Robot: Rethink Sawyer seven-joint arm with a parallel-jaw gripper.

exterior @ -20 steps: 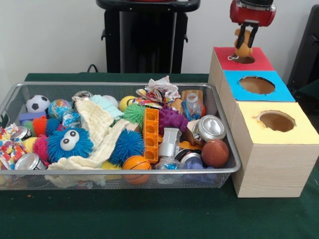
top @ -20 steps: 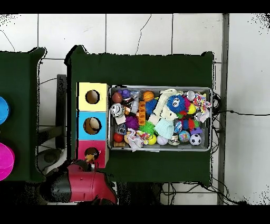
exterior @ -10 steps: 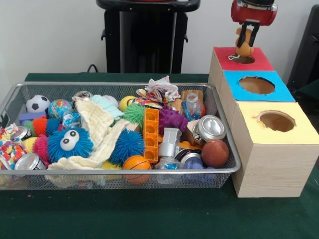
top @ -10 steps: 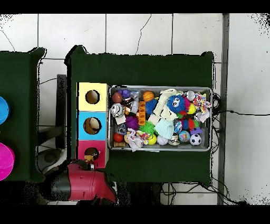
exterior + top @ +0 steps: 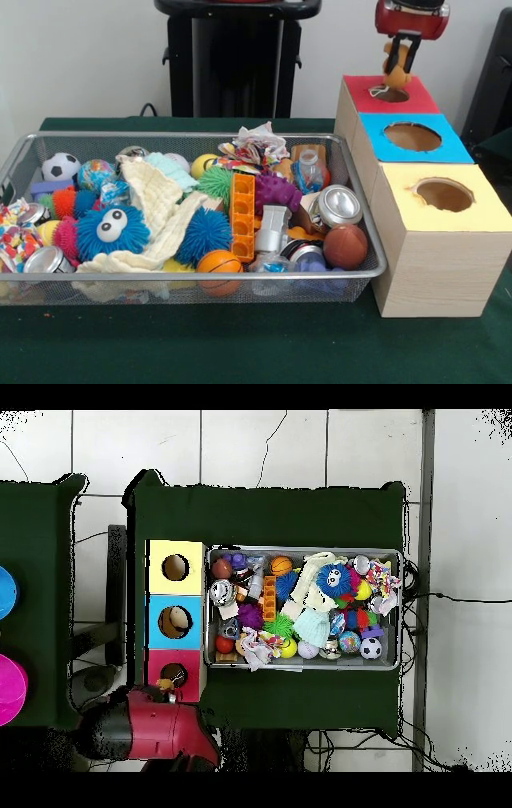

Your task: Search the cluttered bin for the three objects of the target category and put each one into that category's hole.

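A dark green worktop [image 5: 240,344] stands before a pale wall; seen from above, the floor [image 5: 270,449] around it is white tile. On its left part sits a wire mesh bin [image 5: 192,290] heaped with toys: a soccer ball [image 5: 61,166], a blue fuzzy ball with eyes [image 5: 112,230], a cream cloth [image 5: 160,210], an orange block [image 5: 242,216], a tin can [image 5: 339,205] and a brown football [image 5: 346,246]. Right of the bin stands a wooden box [image 5: 436,272] with a yellow hole [image 5: 444,194], a blue hole [image 5: 412,136] and a red hole [image 5: 389,94]. Compared with a second ago, the red arm has shifted slightly sideways. The tool [image 5: 398,70] hangs above the red hole, clenched on a small tan plush toy [image 5: 395,78] just above the opening.
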